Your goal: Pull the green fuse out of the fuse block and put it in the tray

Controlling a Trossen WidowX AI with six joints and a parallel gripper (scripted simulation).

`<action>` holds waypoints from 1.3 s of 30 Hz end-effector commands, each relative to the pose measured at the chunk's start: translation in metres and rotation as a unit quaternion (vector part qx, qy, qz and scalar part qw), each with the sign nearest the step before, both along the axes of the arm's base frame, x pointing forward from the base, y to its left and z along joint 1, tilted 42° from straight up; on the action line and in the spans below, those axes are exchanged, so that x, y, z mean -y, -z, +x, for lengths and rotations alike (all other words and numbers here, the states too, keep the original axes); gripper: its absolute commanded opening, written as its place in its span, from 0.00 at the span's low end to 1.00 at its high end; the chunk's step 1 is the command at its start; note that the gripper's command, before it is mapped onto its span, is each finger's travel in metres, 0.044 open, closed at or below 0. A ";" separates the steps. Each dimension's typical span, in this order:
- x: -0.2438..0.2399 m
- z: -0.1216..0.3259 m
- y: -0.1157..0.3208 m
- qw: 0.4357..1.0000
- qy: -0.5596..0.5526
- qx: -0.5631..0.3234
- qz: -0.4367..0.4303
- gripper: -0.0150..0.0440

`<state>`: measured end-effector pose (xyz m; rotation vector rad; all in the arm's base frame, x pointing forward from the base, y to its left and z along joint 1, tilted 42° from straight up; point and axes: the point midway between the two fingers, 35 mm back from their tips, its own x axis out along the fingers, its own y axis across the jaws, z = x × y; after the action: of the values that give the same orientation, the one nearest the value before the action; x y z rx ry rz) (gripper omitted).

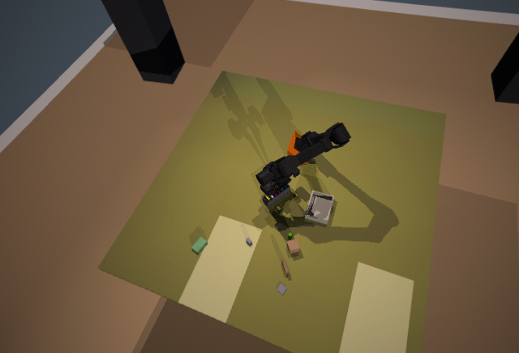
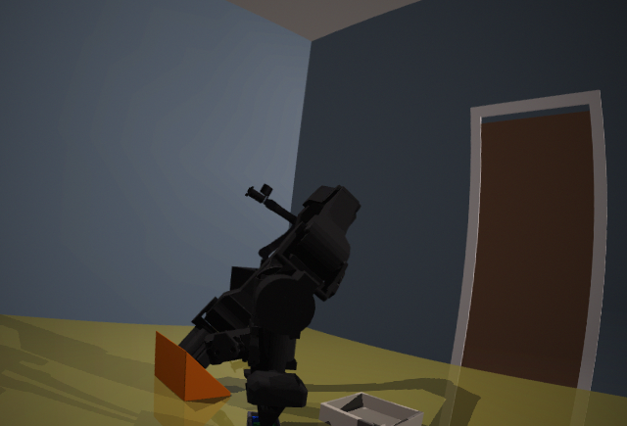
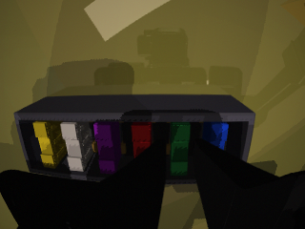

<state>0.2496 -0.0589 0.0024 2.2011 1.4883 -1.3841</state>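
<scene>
Near the middle of the top view, my black arm point(image 1: 312, 152) reaches down toward seven to eight o'clock, its gripper point(image 1: 273, 186) point(image 2: 270, 413) point(image 3: 179, 147) over the dark fuse block point(image 1: 277, 199) point(image 2: 249, 418) point(image 3: 135, 105). The pale tray point(image 1: 317, 221) point(image 2: 336, 413) lies between three and four o'clock from the block, apart from it. A green brick point(image 1: 199, 245) lies toward eight o'clock; a salmon-colored block point(image 1: 293, 246) lies between five and six.

In the exterior view, the arm leans across the middle and comes down at six o'clock, where the block is mostly cut off by the frame's bottom edge. An orange wedge point(image 2: 174, 368) sits toward seven o'clock, the tray toward five. A brown door point(image 2: 531, 244) stands between three and four.

In the wrist view, six fuses stand in a row in the block. Going from nine o'clock to three, they are yellow, white, purple, red, green and blue. The green fuse point(image 3: 180, 149) is seated in the block, with one dark fingertip on its nine o'clock side and the other on its three. My claw is slightly open, gripping nothing, and I cannot tell whether either fingertip touches a fuse.
</scene>
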 end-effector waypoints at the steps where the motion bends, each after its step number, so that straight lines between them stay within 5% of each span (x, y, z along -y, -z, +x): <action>1: 0.000 0.000 0.000 1.000 0.000 0.000 0.000 0.36; 11: 0.000 0.000 0.000 1.000 0.000 0.000 0.000 0.25; 39: 0.008 0.000 -0.009 1.000 0.001 0.000 0.000 0.25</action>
<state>0.2490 -0.0649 0.0095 2.2078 1.4898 -1.3886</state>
